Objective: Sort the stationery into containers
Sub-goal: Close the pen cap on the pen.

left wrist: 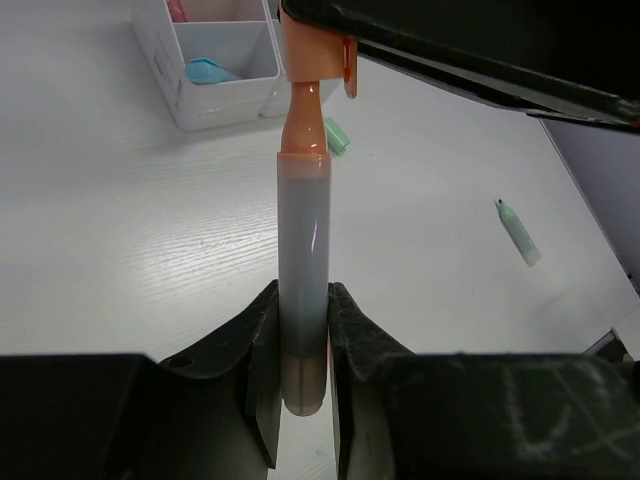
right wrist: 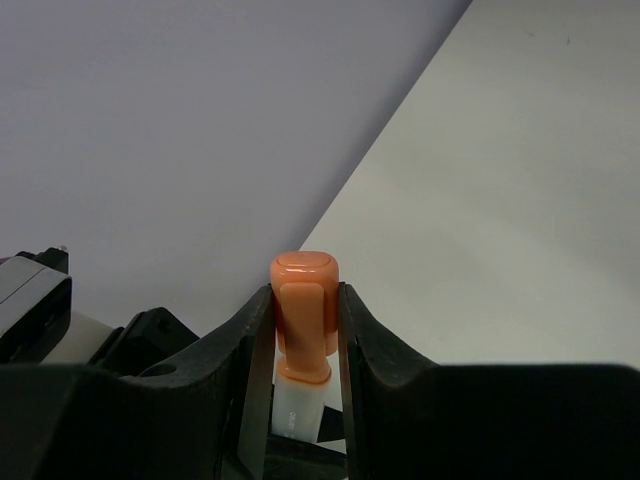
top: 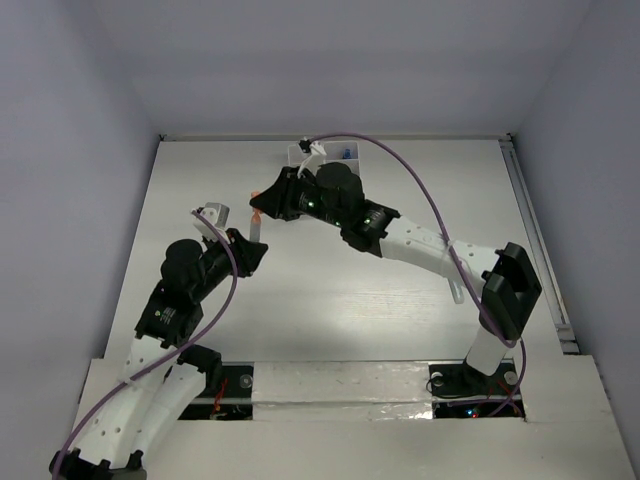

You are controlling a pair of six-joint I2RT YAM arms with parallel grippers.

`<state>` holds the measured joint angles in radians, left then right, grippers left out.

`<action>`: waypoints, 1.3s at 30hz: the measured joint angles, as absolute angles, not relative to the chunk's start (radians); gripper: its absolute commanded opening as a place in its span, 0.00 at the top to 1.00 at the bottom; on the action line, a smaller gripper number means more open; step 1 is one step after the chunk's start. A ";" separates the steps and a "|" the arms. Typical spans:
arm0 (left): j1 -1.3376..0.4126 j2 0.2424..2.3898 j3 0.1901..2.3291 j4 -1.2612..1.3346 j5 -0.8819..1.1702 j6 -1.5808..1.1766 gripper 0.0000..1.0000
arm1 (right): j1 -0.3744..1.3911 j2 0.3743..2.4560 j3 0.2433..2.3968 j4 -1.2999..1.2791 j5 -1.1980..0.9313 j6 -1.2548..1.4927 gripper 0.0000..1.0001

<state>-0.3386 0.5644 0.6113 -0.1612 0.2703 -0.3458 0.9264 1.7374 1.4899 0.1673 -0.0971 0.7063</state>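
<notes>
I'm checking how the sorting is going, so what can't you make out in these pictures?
White plastic organiser box: cut by the top edge in the left wrist view, mostly covered by the right arm in the top view; most compartments unseen.
Pink item in the box: left wrist view, cut by the top edge; kind unclear.
Small pale-green piece: left wrist view, partly behind the orange-capped marker.

No readable text, seemingly not even on the marker [left wrist: 302, 250].
</notes>
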 measured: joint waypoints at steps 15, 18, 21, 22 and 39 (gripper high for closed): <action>-0.340 0.532 0.618 -0.178 0.227 -0.340 1.00 | 0.945 1.737 1.490 0.170 -0.117 0.728 1.00; -0.341 0.532 0.618 -0.177 0.227 -0.338 1.00 | 0.955 1.737 1.489 0.172 -0.117 0.738 1.00; -0.341 0.524 0.618 -0.178 0.224 -0.338 1.00 | 0.962 1.737 1.487 0.180 -0.117 0.750 1.00; -0.341 0.522 0.618 -0.178 0.223 -0.338 1.00 | 0.964 1.737 1.483 0.189 -0.117 0.754 1.00; -0.356 0.565 0.657 -0.233 0.192 -0.303 1.00 | 0.977 1.712 1.406 0.250 -0.081 0.810 1.00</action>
<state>-0.3557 0.5652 0.6575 -0.2325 0.1921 -0.3035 0.9771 1.7119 1.4063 0.2497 -0.0814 0.8101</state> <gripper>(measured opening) 0.152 0.326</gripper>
